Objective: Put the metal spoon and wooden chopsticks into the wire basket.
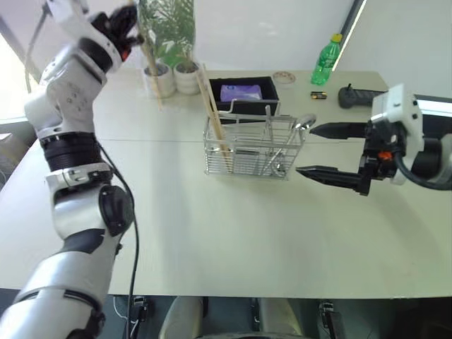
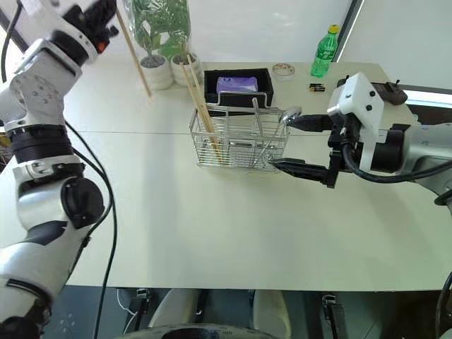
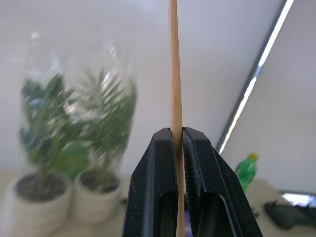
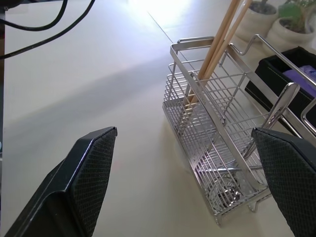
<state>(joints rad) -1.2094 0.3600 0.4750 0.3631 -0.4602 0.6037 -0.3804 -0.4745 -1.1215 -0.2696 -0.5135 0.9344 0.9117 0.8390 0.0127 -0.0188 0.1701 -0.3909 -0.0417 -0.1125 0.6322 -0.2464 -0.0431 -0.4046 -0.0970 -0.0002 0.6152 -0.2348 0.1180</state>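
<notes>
Gripping: left gripper (image 3: 178,143), jaws closed on one wooden chopstick (image 3: 174,64), stick running up between the pads, raised near the potted plants (image 1: 169,42).
Right gripper (image 1: 319,150): jaws wide apart, holding nothing, level above the table (image 1: 233,233).
Wire basket (image 1: 251,152): just ahead of the open jaws.
Other chopsticks (image 1: 213,113): standing tilted in the basket end far from the right jaws.
Metal spoon (image 2: 272,138): leaning in the basket end nearest those jaws.
</notes>
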